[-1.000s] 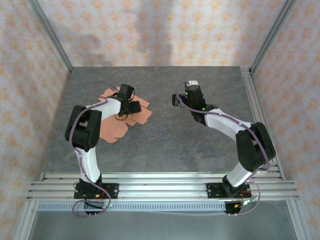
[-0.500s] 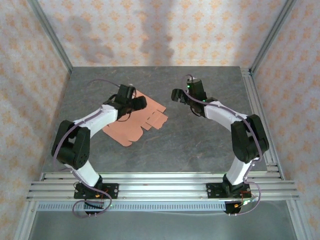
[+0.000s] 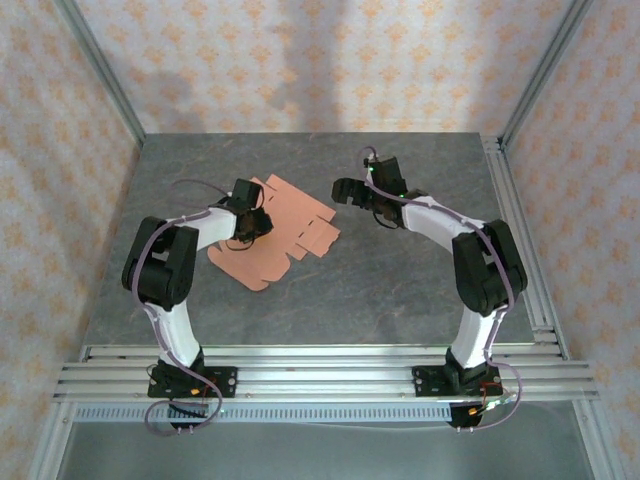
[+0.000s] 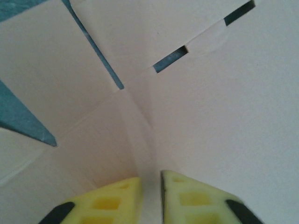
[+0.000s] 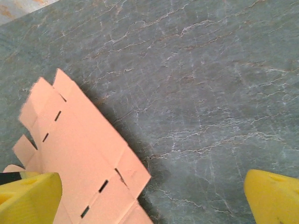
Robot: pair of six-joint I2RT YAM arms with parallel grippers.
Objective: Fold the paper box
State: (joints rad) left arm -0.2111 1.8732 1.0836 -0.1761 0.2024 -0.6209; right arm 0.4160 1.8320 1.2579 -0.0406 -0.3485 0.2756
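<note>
Box: flat die-cut sheet, left of centre on desk; shifted toward the middle since a second ago; not yet folded. Left hand: gone from wide to narrow; fingers closing on a crease, seemingly pinching it; first fold not yet begun. Right hand: wide, empty; edged nearer the sheet's right flaps.
</note>
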